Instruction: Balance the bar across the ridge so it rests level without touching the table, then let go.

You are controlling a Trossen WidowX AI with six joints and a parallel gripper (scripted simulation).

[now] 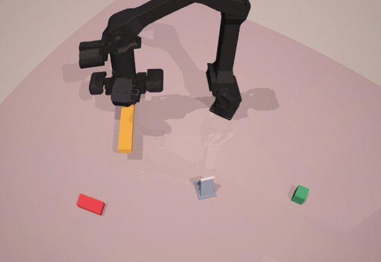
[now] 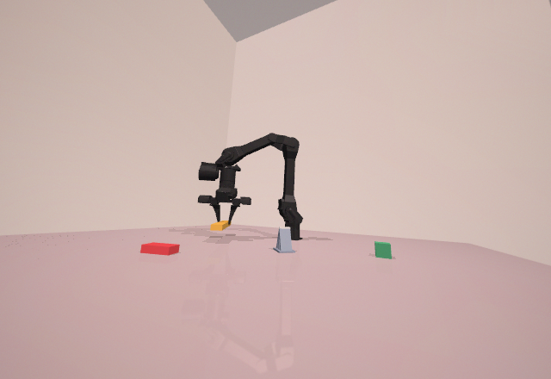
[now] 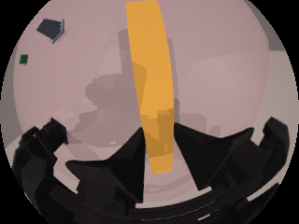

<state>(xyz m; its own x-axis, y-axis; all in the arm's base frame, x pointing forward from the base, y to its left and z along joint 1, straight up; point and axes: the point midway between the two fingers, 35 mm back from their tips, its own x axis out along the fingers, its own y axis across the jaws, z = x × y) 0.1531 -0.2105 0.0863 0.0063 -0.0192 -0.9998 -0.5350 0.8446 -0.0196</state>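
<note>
Orange bar (image 1: 125, 128) (image 2: 219, 226) (image 3: 154, 79): raised off the desk (image 1: 172, 222) (image 2: 275, 313) (image 3: 215, 42), clamped near one end by the hand (image 2: 225, 222) (image 3: 157, 129). Grey ridge (image 1: 206, 187) (image 2: 284, 239) (image 3: 49, 29): well apart from bar, on desk, between red block (image 1: 90, 204) (image 2: 159, 248) and green block (image 1: 299, 195) (image 2: 383, 250) (image 3: 23, 59).

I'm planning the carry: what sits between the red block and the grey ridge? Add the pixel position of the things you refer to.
In the top view, nothing stands between the red block (image 1: 90, 204) (image 2: 159, 249) and the ridge (image 1: 206, 187) (image 2: 284, 239).

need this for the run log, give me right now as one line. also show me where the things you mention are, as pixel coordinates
hand (image 1: 125, 106) (image 2: 224, 222) (image 3: 157, 129): shut on orange bar (image 1: 125, 130) (image 2: 218, 226) (image 3: 151, 75) | bar: off table | ridge (image 1: 206, 187) (image 2: 284, 240) (image 3: 50, 30): upright, nothing on it | balance and release: not done
</note>
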